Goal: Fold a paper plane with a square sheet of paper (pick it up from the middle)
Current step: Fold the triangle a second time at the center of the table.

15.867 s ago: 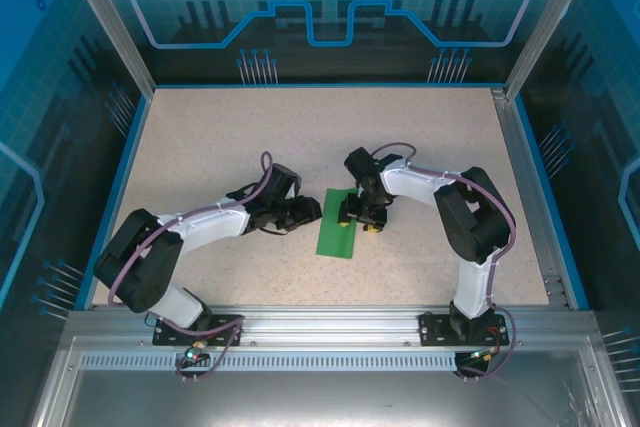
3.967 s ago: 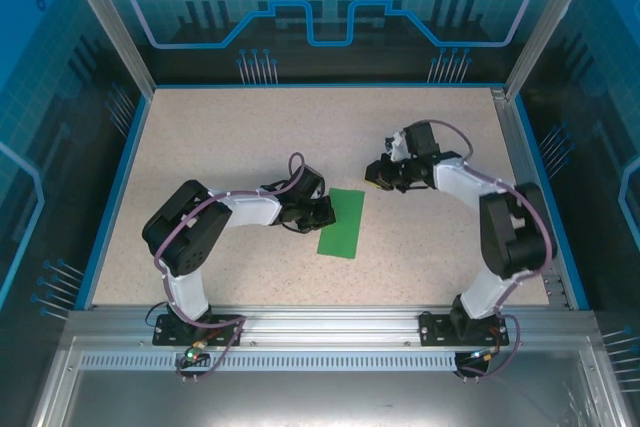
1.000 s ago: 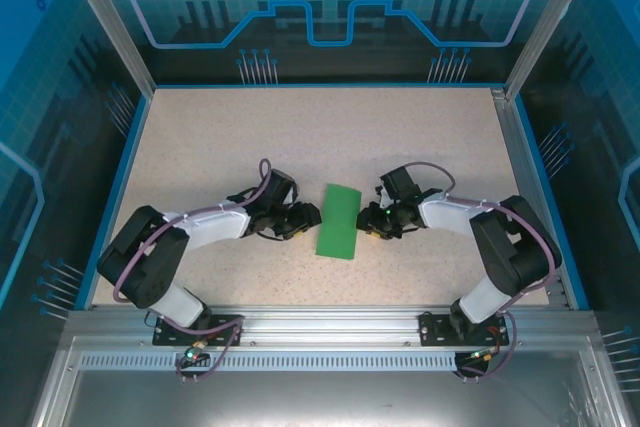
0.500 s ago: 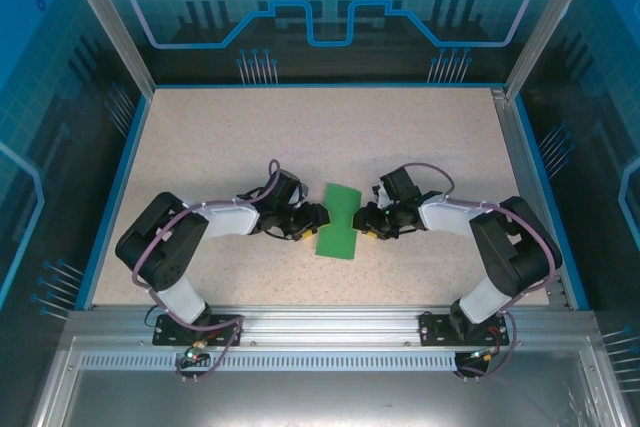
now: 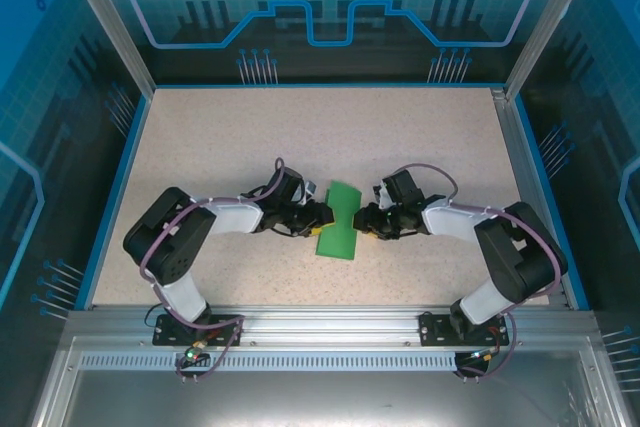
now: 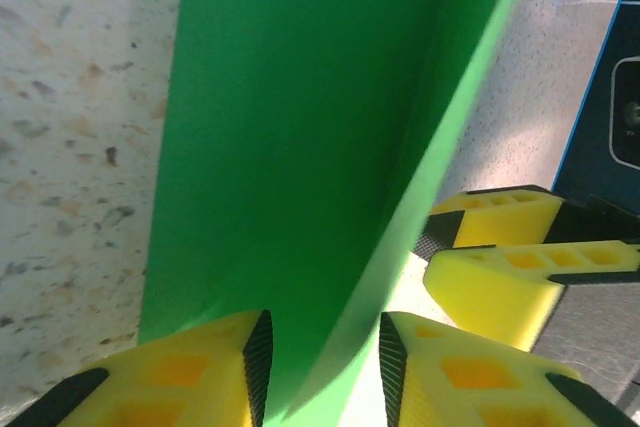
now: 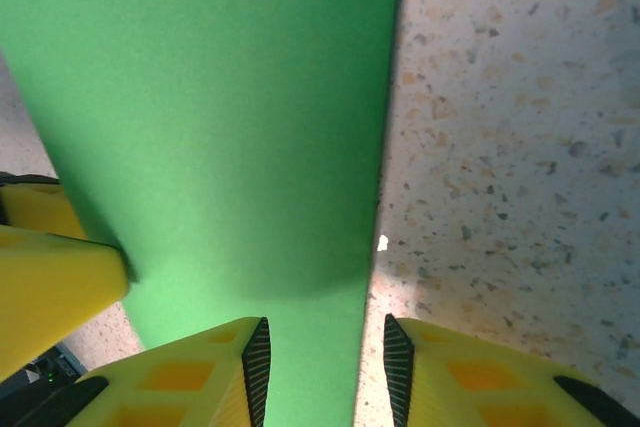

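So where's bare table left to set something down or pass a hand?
Free: on the table, the far half up to the back wall, and the near strip between the green paper and the front rail. Crowded: the middle, where left gripper and right gripper flank it.

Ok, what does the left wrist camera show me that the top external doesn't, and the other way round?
Left wrist, not top external: close up, the green paper runs between the parted yellow fingers of the left gripper, with one long edge apparently lifted off the table. Top external, not left wrist: the paper's whole outline, a narrow strip mid-table, with the left arm and right arm reaching in from opposite sides. Both: the paper, the speckled table, and the right gripper at the paper's opposite long edge.
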Motion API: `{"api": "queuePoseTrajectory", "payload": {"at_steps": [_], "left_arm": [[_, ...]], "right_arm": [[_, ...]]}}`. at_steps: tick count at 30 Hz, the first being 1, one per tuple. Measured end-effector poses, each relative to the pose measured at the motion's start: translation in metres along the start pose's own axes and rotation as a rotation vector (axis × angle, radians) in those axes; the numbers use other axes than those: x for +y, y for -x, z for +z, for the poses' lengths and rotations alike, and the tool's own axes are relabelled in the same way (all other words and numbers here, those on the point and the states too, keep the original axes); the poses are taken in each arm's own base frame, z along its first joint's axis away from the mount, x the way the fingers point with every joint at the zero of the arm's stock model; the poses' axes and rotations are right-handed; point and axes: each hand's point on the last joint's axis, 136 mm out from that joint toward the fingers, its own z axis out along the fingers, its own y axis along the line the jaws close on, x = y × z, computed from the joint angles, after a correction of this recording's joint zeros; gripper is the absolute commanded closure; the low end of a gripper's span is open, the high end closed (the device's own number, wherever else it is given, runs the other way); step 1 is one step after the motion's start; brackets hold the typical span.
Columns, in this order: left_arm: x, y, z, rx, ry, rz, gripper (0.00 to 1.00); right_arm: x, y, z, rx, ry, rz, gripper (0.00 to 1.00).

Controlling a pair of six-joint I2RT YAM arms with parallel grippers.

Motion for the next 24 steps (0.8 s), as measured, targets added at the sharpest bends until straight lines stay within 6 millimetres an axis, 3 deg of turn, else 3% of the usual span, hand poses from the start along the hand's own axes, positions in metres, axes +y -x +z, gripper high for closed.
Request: {"api": "queuePoseTrajectory", "payload": {"at_steps": [10, 17, 20, 24], "left_arm": [[-0.008, 0.002, 0.006, 0.018, -0.050, -0.002, 0.69], [-0.018, 0.007, 0.008, 0.023, -0.068, 0.010, 0.92], [-0.023, 0.009, 0.006, 0.025, -0.062, 0.028, 0.99], [-0.039, 0.007, -0.011, 0.017, -0.049, 0.070, 1.00]], "right_arm": [[0.004, 0.000, -0.009, -0.018, 0.006, -0.020, 0.61], [0.005, -0.002, -0.015, -0.024, 0.000, -0.024, 0.60], [0.008, 0.000, -0.029, -0.056, 0.000, -0.036, 0.59], [0.015, 0.010, -0.062, -0.148, 0.012, -0.046, 0.51]]}}
